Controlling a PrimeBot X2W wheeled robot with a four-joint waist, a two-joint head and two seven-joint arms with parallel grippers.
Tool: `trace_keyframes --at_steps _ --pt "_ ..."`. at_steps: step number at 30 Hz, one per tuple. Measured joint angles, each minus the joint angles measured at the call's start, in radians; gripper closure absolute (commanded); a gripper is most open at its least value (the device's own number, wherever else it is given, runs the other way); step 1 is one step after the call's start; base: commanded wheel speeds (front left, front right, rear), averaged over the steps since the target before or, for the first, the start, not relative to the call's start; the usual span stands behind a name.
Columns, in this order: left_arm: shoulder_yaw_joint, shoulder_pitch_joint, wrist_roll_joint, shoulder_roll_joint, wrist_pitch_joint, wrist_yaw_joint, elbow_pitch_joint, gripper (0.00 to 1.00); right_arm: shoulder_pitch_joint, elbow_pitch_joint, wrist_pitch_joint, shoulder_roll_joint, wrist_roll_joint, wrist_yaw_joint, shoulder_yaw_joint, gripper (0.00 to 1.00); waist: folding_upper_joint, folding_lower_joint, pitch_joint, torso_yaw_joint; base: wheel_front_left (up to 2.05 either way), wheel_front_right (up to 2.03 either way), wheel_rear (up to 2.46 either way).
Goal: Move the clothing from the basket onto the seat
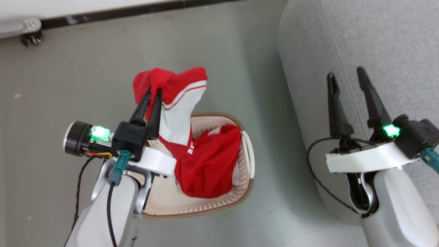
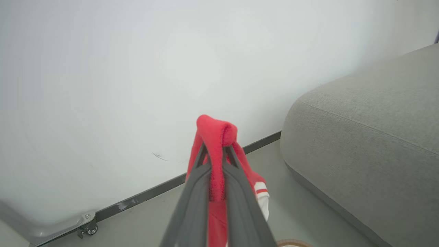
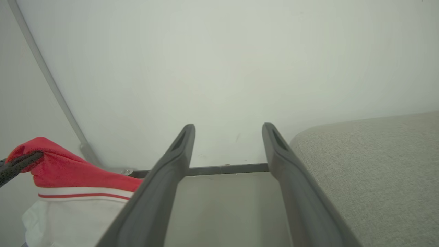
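Grey floor [image 1: 85,75] below: left gripper [image 1: 154,92] clamped on the striped garment [image 1: 178,113], held above the basket [image 1: 248,154]; the second garment [image 1: 209,164] seems to sit inside. By the seat [image 1: 377,41] edge, right gripper [image 1: 345,73] hangs spread, empty. Next: carry across, release.

Basket: the cream-white perforated plastic basket [image 1: 247,161] stood on the grey floor [image 1: 85,85], left of the seat and apart from it.
Seat: the large grey woven-fabric seat [image 1: 360,41] lay to the right, its rounded corner towards the basket.
Held garment: the soft red garment with white panels and red stripes [image 1: 178,103] hung from the left gripper [image 1: 155,90] above the basket's far left, its lower end inside.
Second garment: the second soft red garment [image 1: 209,168] lay in the basket, right of the hanging one.
Right gripper: the right gripper [image 1: 345,73] hung over the seat's left edge.
Wall: the white wall [image 1: 103,7] stood behind everything.
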Motion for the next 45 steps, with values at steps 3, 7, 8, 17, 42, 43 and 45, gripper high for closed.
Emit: trace_keyframes --at_steps 3,7,8,17,42,43,45 --pt "-0.007 0.021 -0.016 0.0 0.0 -0.008 -0.028 1.0 0.017 0.015 0.0 -0.004 -0.001 0.0 0.011 0.0 0.0 0.0 -0.031 0.008 0.0 0.0 0.0" --pt "-0.008 0.047 -0.024 0.003 0.0 -0.016 -0.058 1.0 0.037 0.026 0.0 -0.017 -0.001 0.0 0.032 0.0 0.0001 0.0 -0.073 0.018 0.0 0.0 0.0" --pt "-0.009 0.053 -0.024 0.004 0.0 -0.017 -0.064 1.0 0.039 0.029 0.0 -0.017 -0.001 0.0 0.036 0.0 0.0 0.0 -0.083 0.021 0.0 0.0 0.0" --pt "-0.013 0.078 -0.042 0.008 0.0 -0.046 -0.113 1.0 0.077 0.063 0.0 -0.041 0.005 0.0 0.102 0.0 0.0 0.0 -0.178 0.043 0.0 0.0 0.0" --pt "-0.087 0.125 -0.085 0.016 0.0 -0.185 -0.199 1.0 0.154 0.07 0.095 -0.202 0.129 0.0 0.421 0.0 0.0001 -0.0001 -0.381 0.087 0.0 0.0 0.0" --pt "-0.091 0.126 -0.085 0.018 0.0 -0.19 -0.201 1.0 0.154 0.063 0.105 -0.212 0.137 0.0 0.438 0.0 0.0 0.0 -0.386 0.087 0.0 0.0 0.0" --pt "-0.102 0.129 -0.085 0.019 0.0 -0.198 -0.205 1.0 0.149 0.045 0.125 -0.238 0.153 0.0 0.479 0.0 0.0 -0.0001 -0.396 0.088 0.0 0.0 0.0"
